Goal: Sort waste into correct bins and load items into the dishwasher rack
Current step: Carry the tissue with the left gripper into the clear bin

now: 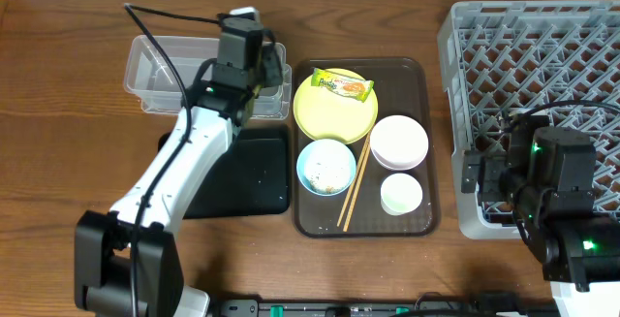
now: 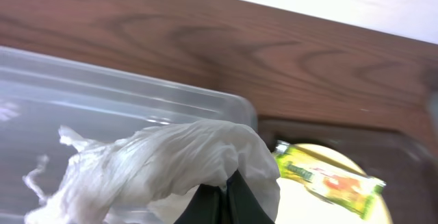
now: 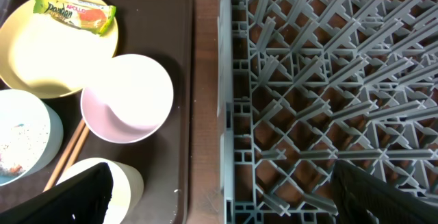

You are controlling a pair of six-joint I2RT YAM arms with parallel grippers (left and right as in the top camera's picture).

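Observation:
My left gripper [image 2: 220, 198] is shut on the crumpled white tissue [image 2: 164, 162] and holds it over the right end of the clear tub [image 2: 130, 104], which also shows in the overhead view [image 1: 155, 70]. The black tray [image 1: 247, 174] lies in front of the tub. The green-and-orange wrapper [image 1: 341, 85] lies on the yellow plate [image 1: 329, 113]. The white bowl [image 1: 399, 141], the light-blue bowl [image 1: 325, 166] with rice scraps, the white cup [image 1: 401, 194] and the chopsticks [image 1: 355, 183] sit nearby. My right gripper [image 3: 226, 203] is open and empty over the left edge of the grey rack [image 1: 542, 65].
The plate, bowls, cup and chopsticks all rest on a brown serving tray [image 1: 423, 84] between the bins and the rack. My left arm [image 1: 179, 167] lies across the black tray. The wooden table [image 1: 58, 113] shows at the left.

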